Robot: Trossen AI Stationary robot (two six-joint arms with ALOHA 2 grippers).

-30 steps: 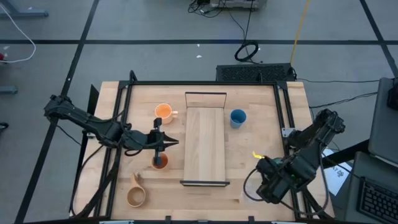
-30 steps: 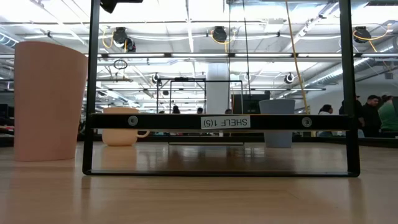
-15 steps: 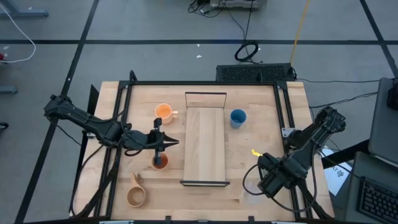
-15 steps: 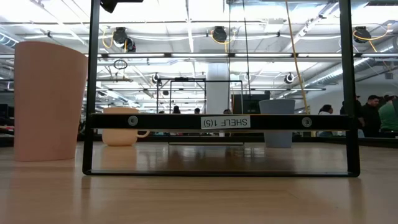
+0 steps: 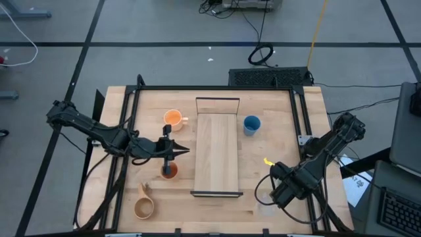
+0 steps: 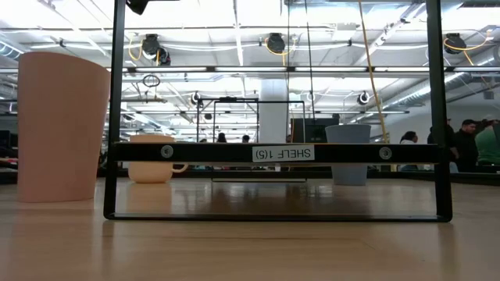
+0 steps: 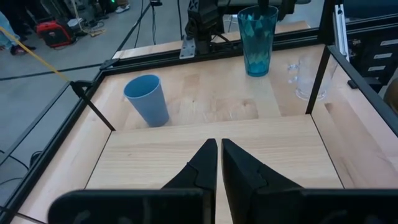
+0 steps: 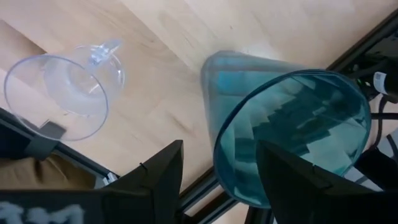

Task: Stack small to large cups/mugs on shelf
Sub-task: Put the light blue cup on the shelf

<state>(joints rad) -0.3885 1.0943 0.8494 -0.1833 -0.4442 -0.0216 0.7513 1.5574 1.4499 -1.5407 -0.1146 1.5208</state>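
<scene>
Right wrist view: right gripper (image 8: 219,146) poised over the open mouth of the tall teal translucent tumbler (image 8: 292,118), fingers apart, one dark finger crossing the rim, the other standing clear of the wall with bare wood between.
Grip: none made out; jaws spread, nothing clamped.
Tumbler's lie: upright on the tabletop at its near right corner, off the shelf, long axis vertical, mouth up toward the wrist.
Neighbour: clear glass handled cup (image 8: 59,93) just beside the tumbler, apart from it, outside the fingers.
Destination: long pale-wood shelf (image 5: 217,151) with black frame ends, mid-table, bare, lying left of the right gripper in the high view.
Nearer arm: the right, by far; tumbler well apart from the left arm, across the shelf.
Left gripper (image 5: 172,153): fingers pressed together, empty, hanging above the small orange cup (image 5: 169,171) beside the shelf's left edge.
Coming move, as judged: straight drop along the tumbler's axis to straddle its wall, then a close; risk of nudging the clear cup.
</scene>
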